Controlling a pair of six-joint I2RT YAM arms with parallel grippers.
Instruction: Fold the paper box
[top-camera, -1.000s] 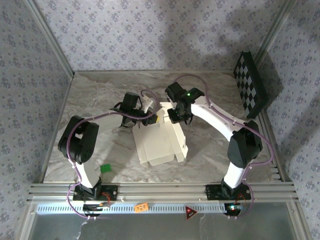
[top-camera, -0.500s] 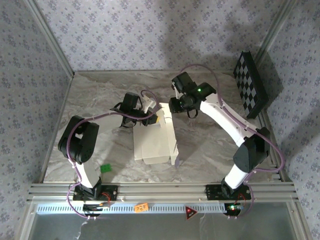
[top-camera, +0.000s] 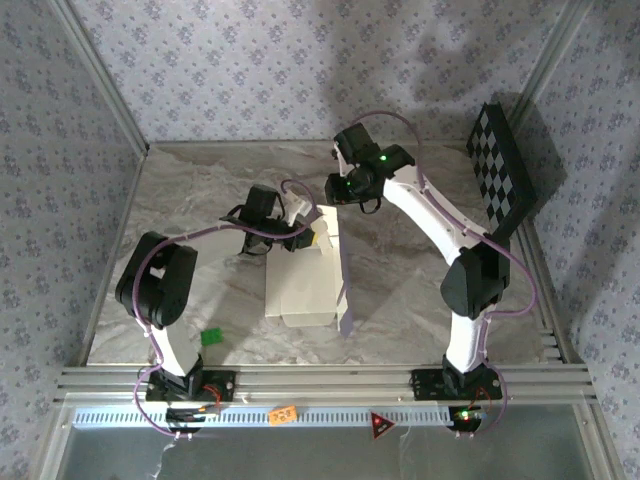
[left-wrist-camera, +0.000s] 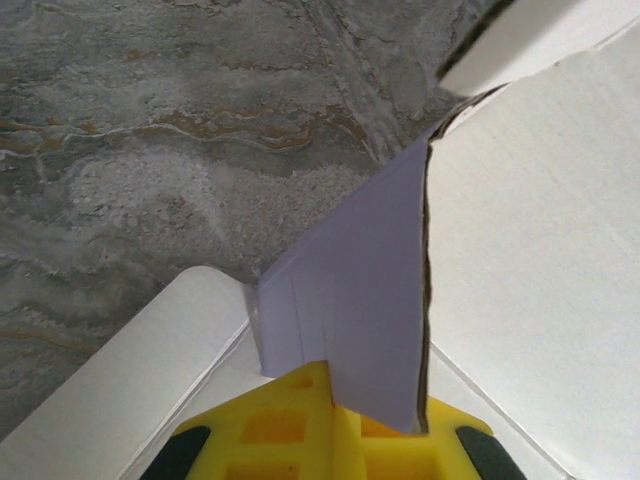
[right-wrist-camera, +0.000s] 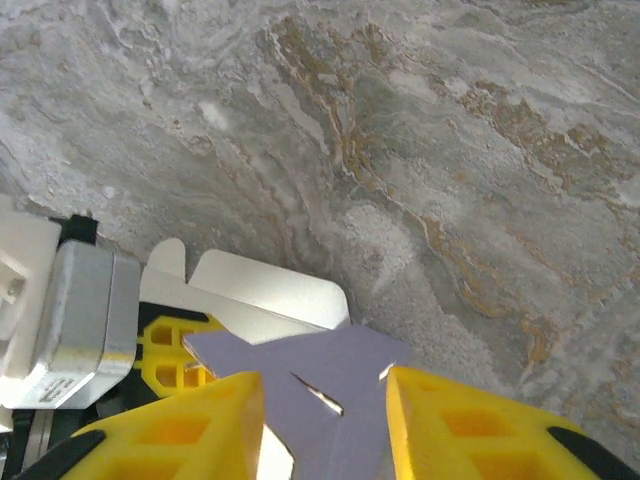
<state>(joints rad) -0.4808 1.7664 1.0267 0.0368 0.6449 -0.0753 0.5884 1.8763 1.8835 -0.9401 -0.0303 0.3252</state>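
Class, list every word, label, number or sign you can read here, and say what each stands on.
Dark marks on the small orange tag on the slotted metal front strip: too small to read.
Symbol on the red triangular sticker on that strip: too small to read.
No print visible on the cream-and-lavender card paper box.

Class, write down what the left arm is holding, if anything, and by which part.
The left gripper holds the paper box: its fingers are pinched on a lavender flap at the box's far right corner.
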